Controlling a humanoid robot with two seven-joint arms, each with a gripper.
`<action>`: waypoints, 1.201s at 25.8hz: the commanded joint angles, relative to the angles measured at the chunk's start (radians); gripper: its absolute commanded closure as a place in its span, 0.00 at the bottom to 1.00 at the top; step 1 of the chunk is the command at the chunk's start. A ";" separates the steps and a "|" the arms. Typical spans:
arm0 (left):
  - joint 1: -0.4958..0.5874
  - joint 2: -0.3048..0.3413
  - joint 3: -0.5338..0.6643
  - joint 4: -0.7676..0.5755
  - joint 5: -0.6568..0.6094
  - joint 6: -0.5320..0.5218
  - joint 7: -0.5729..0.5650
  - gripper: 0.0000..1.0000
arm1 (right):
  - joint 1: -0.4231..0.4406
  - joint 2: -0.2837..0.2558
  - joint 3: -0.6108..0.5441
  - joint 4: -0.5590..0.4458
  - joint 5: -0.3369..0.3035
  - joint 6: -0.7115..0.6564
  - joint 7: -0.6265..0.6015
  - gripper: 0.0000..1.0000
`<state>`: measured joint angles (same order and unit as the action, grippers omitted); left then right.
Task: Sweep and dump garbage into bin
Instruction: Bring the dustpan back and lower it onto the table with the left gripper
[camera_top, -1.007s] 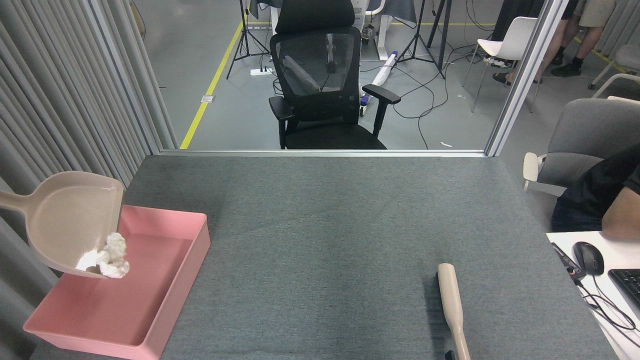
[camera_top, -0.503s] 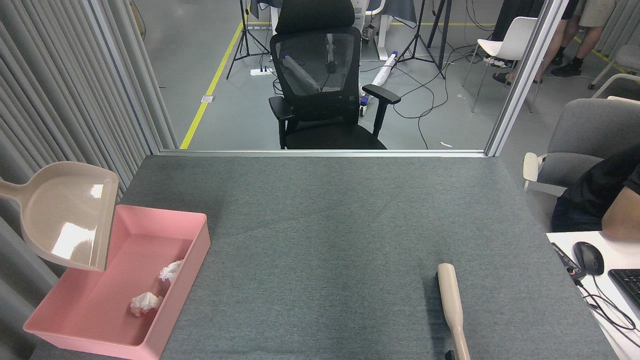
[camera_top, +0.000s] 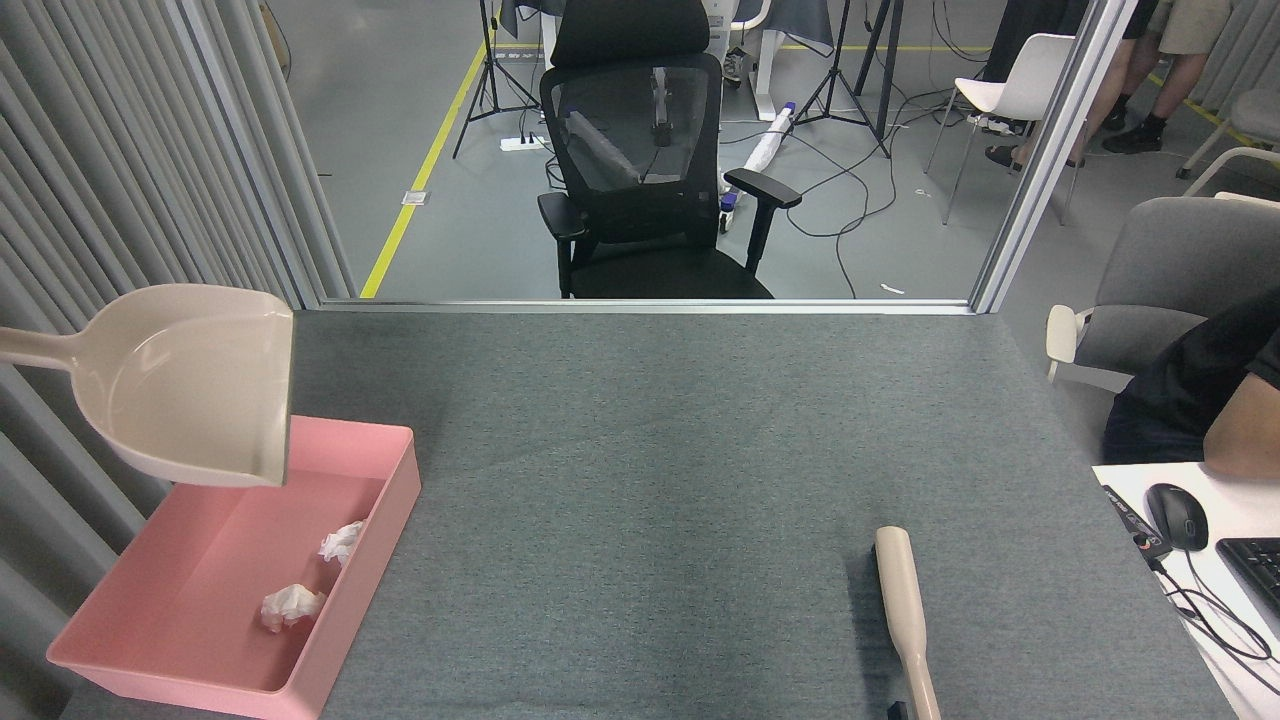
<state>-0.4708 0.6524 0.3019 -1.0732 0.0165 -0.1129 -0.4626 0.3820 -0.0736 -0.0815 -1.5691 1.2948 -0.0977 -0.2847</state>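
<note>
Two crumpled white tissue balls, the garbage, lie inside the pink bin (camera_top: 390, 505) at the table's front left: one (camera_top: 342, 541) near its right wall, the other (camera_top: 290, 606) closer to me. A beige dustpan (camera_top: 195, 385) hangs empty in the air above the bin's far end, its handle running off the left edge. A beige brush handle (camera_top: 905, 610) rises from the bottom edge at the right. Neither gripper shows in the head view; both are past the frame's edges.
The grey felt table (camera_top: 650, 450) ends at a metal rail in front of a black office chair (camera_top: 640, 160). A person's arm (camera_top: 1240, 410) and a desk with a mouse (camera_top: 1176, 515) are at the right. Grey curtain panels (camera_top: 120, 180) line the left.
The garbage slid out of the tilted dustpan into the bin. The dustpan then rose, moved right and levelled out. The brush handle stayed still.
</note>
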 joint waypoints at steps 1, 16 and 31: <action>0.029 -0.065 -0.003 -0.183 0.092 0.174 -0.005 1.00 | 0.000 0.000 -0.001 0.000 0.000 0.000 0.001 0.01; 0.337 -0.482 -0.138 -0.606 0.086 0.231 0.027 1.00 | -0.002 -0.003 -0.003 0.003 0.000 -0.002 0.001 0.01; 0.425 -0.748 -0.238 -0.447 -0.300 -0.060 0.110 1.00 | 0.006 -0.003 -0.012 0.003 0.001 0.000 -0.007 0.01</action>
<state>-0.0470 -0.0759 0.0793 -1.5864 -0.1800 -0.1007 -0.3730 0.3847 -0.0754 -0.0892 -1.5662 1.2962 -0.0978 -0.2842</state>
